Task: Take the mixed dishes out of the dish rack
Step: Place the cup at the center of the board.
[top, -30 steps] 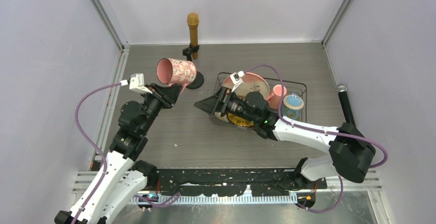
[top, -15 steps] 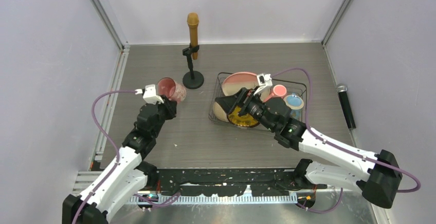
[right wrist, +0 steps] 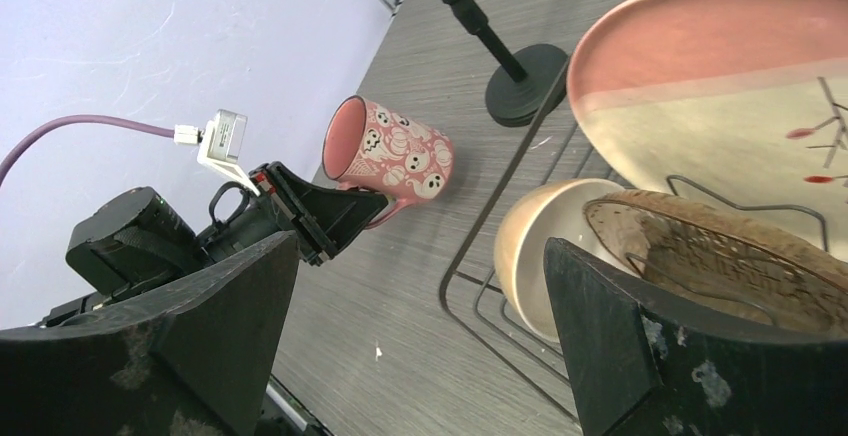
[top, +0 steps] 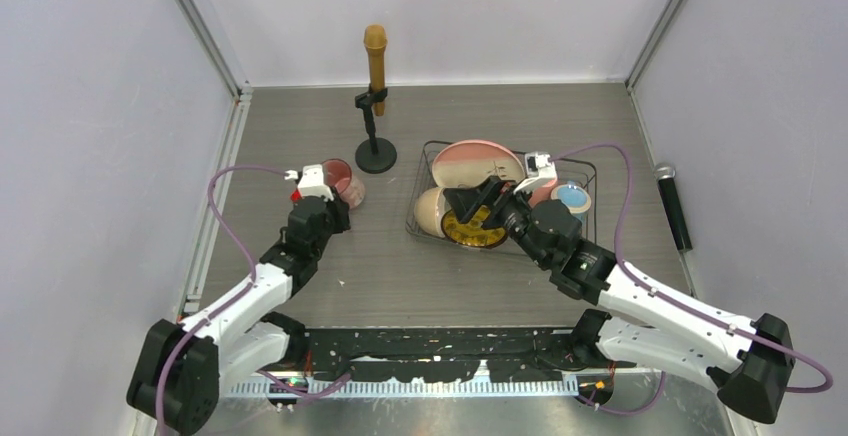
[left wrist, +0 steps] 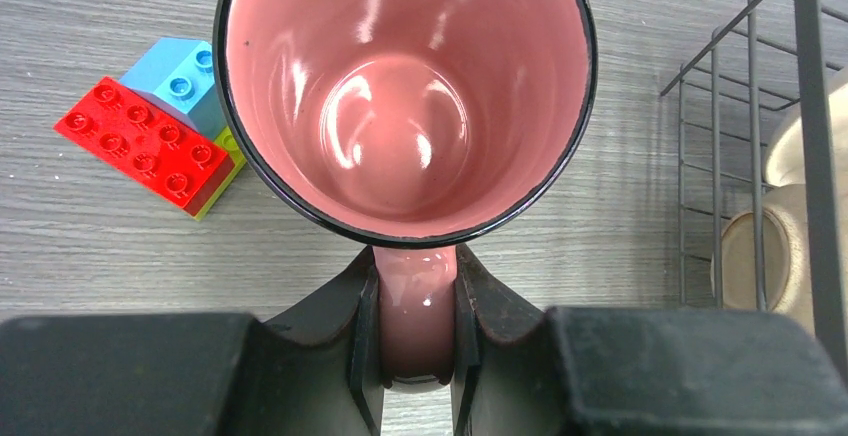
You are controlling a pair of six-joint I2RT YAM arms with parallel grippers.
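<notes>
Left gripper (left wrist: 415, 306), pinching the glossy pink ghost-patterned mug (left wrist: 400, 106) by its handle, has lowered it at 9 o'clock of the black wire dish rack (top: 585, 163). Right gripper (top: 480, 199), spread wide, is back over the rack for dish 2.

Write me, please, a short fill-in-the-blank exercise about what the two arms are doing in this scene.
1. The left gripper is shut on the pink mug, holding it by its ____.
2. The right gripper hangs at the dish rack with its jaws ____.
3. Of the toy blocks lying beside the mug, the longest one is coloured ____.

Missing words: handle; open; red.
</notes>
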